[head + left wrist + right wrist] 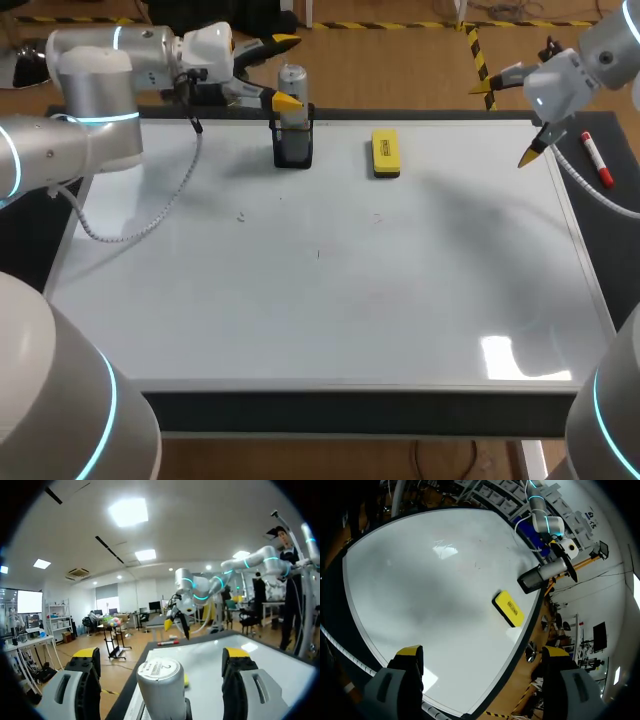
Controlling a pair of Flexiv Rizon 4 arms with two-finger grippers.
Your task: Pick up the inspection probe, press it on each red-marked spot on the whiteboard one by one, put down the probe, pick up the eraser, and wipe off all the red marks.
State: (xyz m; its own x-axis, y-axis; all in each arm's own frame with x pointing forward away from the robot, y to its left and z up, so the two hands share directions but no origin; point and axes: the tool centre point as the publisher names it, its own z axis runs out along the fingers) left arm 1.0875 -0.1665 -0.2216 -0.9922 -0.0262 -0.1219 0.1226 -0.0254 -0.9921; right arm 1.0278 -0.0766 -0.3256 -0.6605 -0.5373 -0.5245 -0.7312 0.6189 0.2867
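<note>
probe [161,680] upright in holder [293,148]: rigid, smooth metal, likely slippery | grip mid-body | left jaws apart astride it | right jaws apart

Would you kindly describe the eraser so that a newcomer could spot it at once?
Start from the large whiteboard that covers most of the table. Along its far edge lies the eraser, beside the dark stand holding the upright probe, on the side toward the right arm. It is the only flat yellow block on the board.
</note>
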